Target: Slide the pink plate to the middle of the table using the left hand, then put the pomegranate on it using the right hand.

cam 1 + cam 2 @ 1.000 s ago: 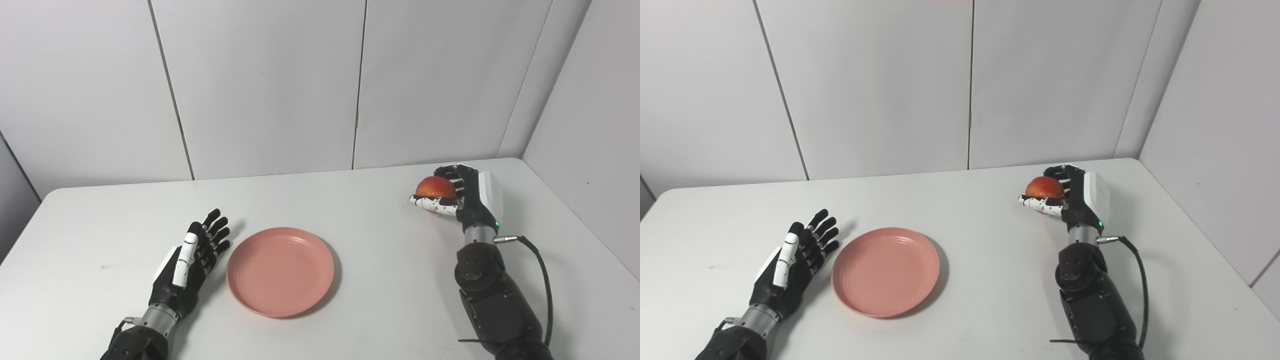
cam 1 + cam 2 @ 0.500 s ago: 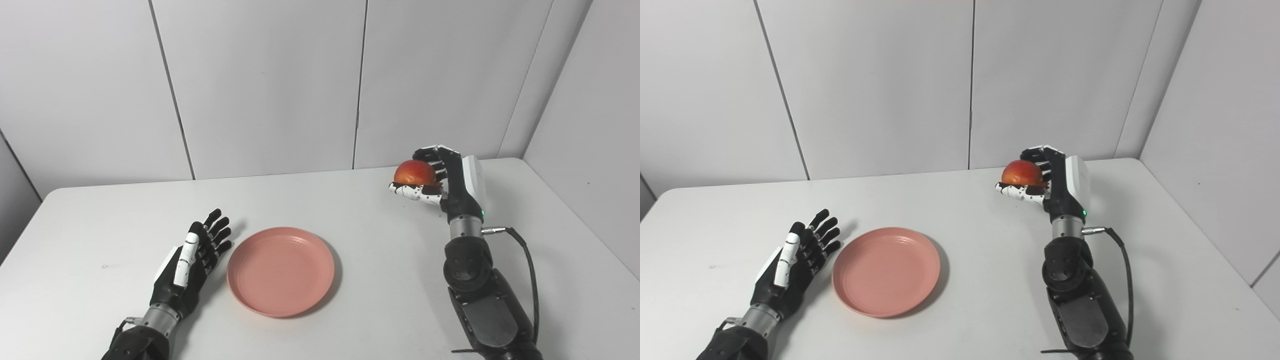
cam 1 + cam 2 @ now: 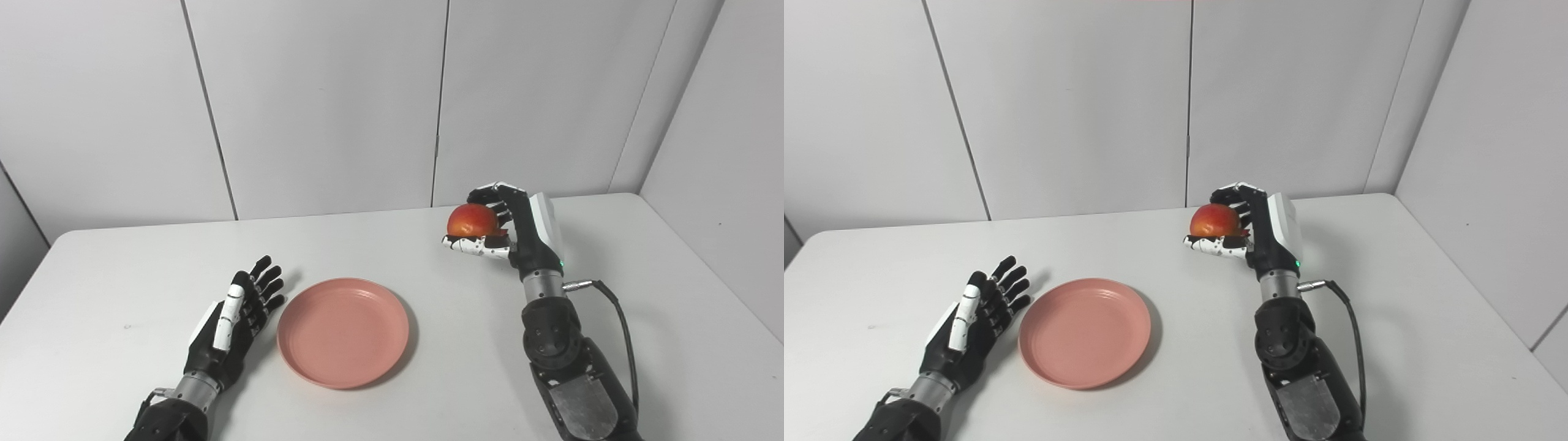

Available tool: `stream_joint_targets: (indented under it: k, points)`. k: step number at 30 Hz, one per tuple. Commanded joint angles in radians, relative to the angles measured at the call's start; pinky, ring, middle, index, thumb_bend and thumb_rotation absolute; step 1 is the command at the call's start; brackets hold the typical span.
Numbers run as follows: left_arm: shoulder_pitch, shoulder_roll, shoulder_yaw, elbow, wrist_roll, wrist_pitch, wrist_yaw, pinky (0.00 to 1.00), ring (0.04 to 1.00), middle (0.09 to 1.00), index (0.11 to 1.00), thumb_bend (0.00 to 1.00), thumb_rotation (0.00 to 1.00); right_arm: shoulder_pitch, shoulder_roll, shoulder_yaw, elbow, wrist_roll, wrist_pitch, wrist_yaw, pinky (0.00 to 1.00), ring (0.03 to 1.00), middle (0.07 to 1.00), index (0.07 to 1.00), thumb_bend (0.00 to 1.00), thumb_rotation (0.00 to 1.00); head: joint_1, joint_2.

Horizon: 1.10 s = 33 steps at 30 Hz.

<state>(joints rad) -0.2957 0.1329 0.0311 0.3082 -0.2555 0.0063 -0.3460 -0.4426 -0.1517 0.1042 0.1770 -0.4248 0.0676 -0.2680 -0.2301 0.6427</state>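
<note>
The pink plate lies flat near the middle of the white table, a little left of centre. My left hand rests open on the table just left of the plate's rim, fingers stretched out and holding nothing. My right hand is shut on the red-orange pomegranate and holds it in the air above the table, to the right of and beyond the plate. The fingers wrap the fruit from behind and the thumb lies under it.
White wall panels stand behind the table, and another wall closes off the right side. A black cable loops from my right wrist along the forearm.
My right hand has carried the pomegranate from the far right leftward toward the plate. The left hand and the plate have stayed still.
</note>
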Motion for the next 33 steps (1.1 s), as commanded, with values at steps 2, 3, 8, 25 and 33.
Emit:
stream_joint_targets:
  k: [2,3,8,25,33]
  points:
    - [-0.018,0.003,0.001,-0.021,0.003,-0.007,0.005,0.95,0.969,0.965,0.958,0.68,1.0,-0.031,-0.001,0.005,-0.036,-0.01,-0.055,0.003,0.43,0.432,0.489,0.518,0.52,0.0,0.0,0.0]
    - [-0.018,0.003,0.0,-0.022,0.005,-0.006,0.007,0.94,0.967,0.962,0.956,0.68,1.0,-0.03,0.0,0.006,-0.037,-0.009,-0.056,0.005,0.42,0.427,0.494,0.52,0.52,0.0,0.0,0.0]
    - [-0.018,0.003,-0.001,-0.024,0.004,-0.002,0.007,0.95,0.967,0.964,0.958,0.68,1.0,-0.025,0.007,0.019,-0.028,-0.008,-0.084,0.014,0.42,0.426,0.498,0.519,0.52,0.0,0.001,0.001]
    - [-0.018,0.0,-0.002,-0.029,0.009,0.005,0.016,0.94,0.962,0.957,0.95,0.69,0.99,0.008,0.039,0.092,-0.071,-0.028,-0.107,0.052,0.4,0.417,0.492,0.527,0.51,0.0,0.001,0.004]
    - [-0.018,-0.001,-0.003,-0.031,0.012,0.006,0.023,0.93,0.956,0.951,0.943,0.68,0.99,0.035,0.064,0.14,-0.109,-0.051,-0.105,0.088,0.38,0.402,0.484,0.54,0.51,0.0,0.002,0.004]
